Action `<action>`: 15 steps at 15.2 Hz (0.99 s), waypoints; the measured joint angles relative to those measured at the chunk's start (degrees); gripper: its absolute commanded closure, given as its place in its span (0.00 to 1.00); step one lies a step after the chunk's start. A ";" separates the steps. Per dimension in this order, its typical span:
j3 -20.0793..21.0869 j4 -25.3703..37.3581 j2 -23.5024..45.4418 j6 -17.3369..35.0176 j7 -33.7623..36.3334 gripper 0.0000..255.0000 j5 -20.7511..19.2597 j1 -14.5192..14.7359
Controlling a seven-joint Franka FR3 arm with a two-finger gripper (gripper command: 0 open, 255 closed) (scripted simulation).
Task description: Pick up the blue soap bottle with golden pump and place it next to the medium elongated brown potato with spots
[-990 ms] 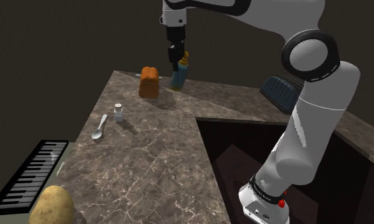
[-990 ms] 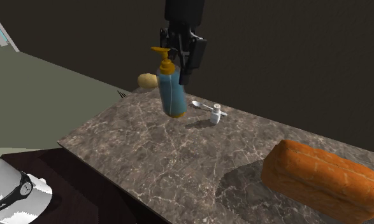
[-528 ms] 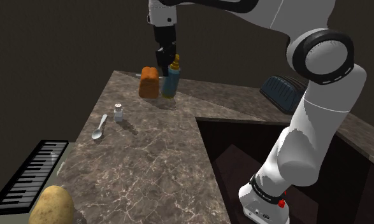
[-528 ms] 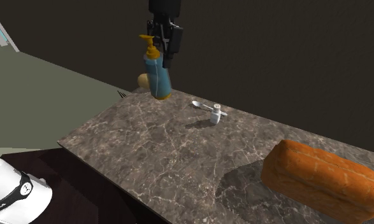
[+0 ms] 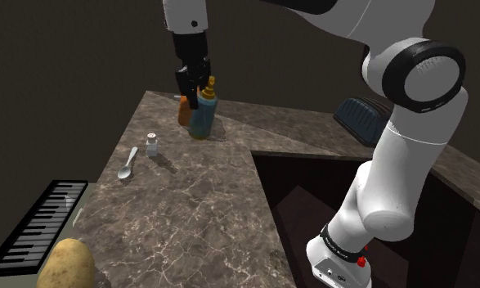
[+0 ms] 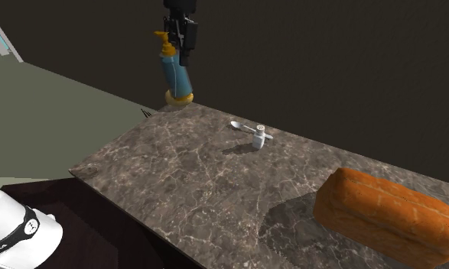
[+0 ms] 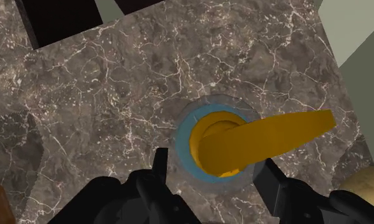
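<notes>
The black gripper point(image 6: 178, 46) clasps the blue soap bottle point(image 6: 175, 76) just under its golden pump point(image 6: 166, 44), carrying it in the air well to the second exterior view's left of the white shaker point(image 6: 258, 138) and higher. A spoon point(image 6: 241, 126) lies just beside the shaker on the marbled counter point(image 6: 184, 183). An orange bread loaf point(image 6: 387, 210) sits well to the shaker's right and nearer the camera, and a tan potato point(image 6: 180, 98) peeks out beneath the bottle's base.

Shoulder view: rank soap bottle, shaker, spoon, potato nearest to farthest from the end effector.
1. The soap bottle, clasped in the end effector.
2. The shaker, on the counter, down-left.
3. The spoon, just beyond the shaker; nearly tied.
4. The potato, view's bottom-left corner.
</notes>
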 measured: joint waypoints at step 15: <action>7.44 18.00 13.29 -5.72 20.74 1.00 -0.40 14.42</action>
